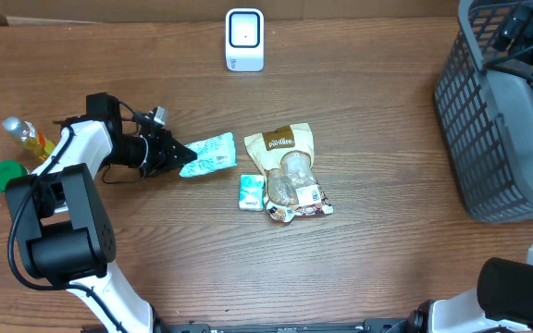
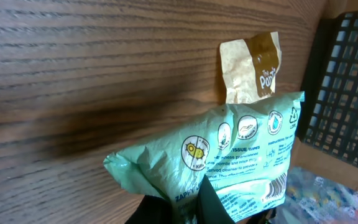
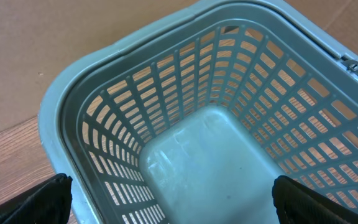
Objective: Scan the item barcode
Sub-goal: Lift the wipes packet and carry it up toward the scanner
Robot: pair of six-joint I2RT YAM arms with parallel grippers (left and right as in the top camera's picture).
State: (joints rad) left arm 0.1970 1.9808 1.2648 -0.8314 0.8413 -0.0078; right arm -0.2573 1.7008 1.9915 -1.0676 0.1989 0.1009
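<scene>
The left arm reached in from the tabletop's near edge, at the left, its forearm lying low and pointing right. The left gripper [image 1: 176, 157] was pressed together on the near edge of the mint-green packet [image 1: 208, 154], held left of centre, well short of the scanner [image 1: 244, 40] at the far edge. The right gripper [image 3: 173, 196] hung spread wide over the grey basket [image 3: 185, 93] at the right edge.

The left wrist view gave the packet's print: round icons, the letters "ISSUE" and part of a barcode [image 2: 279, 185] at its lower corner. Beyond it lay a brown pouch [image 2: 252, 67] reading "The Pa…". Only the overhead showed a small green-white packet [image 1: 252, 191] beside that pouch, plus a bottle [image 1: 26, 136] and green lid [image 1: 7, 174] near the left edge.
</scene>
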